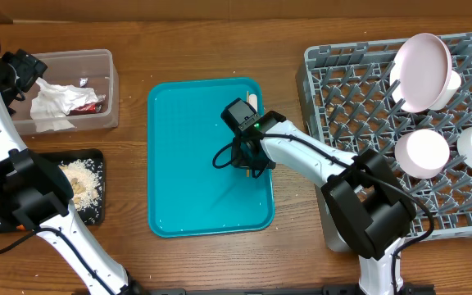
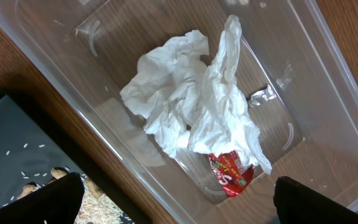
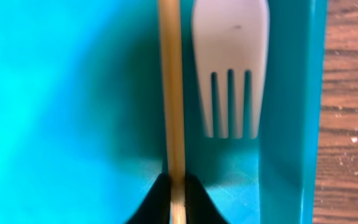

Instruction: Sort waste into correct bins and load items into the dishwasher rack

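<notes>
Pinches a thin wooden stick (image 3: 171,93) between the closed black fingers of the right gripper (image 3: 176,190), low over a teal plastic serving tray (image 3: 55,93), just beside a white plastic fork (image 3: 230,62). Holds the left gripper (image 2: 179,199) spread wide above a clear rectangular plastic tub (image 2: 328,93) of crumpled white paper napkins (image 2: 185,112) and a red-and-white wrapper (image 2: 232,177). Finds a pale pink round plate (image 1: 423,72) propped in a large grey lattice rack (image 1: 359,98).

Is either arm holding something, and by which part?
The right fingers pinch the thin wooden stick across its shaft; the left fingers hold nothing.
</notes>
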Tool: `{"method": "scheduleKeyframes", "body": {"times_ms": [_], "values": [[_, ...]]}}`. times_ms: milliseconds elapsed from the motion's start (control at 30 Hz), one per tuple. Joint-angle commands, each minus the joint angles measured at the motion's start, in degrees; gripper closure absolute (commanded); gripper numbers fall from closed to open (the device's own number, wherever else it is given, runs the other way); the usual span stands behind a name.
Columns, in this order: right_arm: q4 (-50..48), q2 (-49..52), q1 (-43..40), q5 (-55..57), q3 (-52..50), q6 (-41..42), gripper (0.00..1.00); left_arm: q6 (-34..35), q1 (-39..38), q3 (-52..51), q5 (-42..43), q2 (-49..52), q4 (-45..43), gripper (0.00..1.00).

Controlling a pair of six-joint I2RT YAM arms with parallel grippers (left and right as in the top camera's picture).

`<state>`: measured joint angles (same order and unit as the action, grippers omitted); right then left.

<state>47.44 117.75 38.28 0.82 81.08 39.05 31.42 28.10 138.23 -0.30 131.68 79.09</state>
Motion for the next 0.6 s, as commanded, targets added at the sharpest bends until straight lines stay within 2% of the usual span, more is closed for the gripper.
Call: {"method": "scheduleKeyframes", "body": {"times_ms": [0,233,400,567], "values": [[1.81,1.51,0.02,0.42,0.81,0.17,0.96,0.33,-0.44,-0.15,-0.76,-0.74,-0.04,0.00],[9.92,-1.57,-0.55,0.42,8.35,-3.50,0.96,0.33,-0.44,-0.15,-0.76,-0.72,-0.04,0.00],[12.76,-7.26,-1.33,-0.66,13.20,-8.22,0.96,0.33,-0.44,-0.15,-0.76,-0.72,-0.04,0.00],[14.01,-12.46,-4.02,-3.48,13.92,-11.28,0.96,0.33,-0.44,-0.15,-0.76,-0.72,-0.04,0.00]]}}
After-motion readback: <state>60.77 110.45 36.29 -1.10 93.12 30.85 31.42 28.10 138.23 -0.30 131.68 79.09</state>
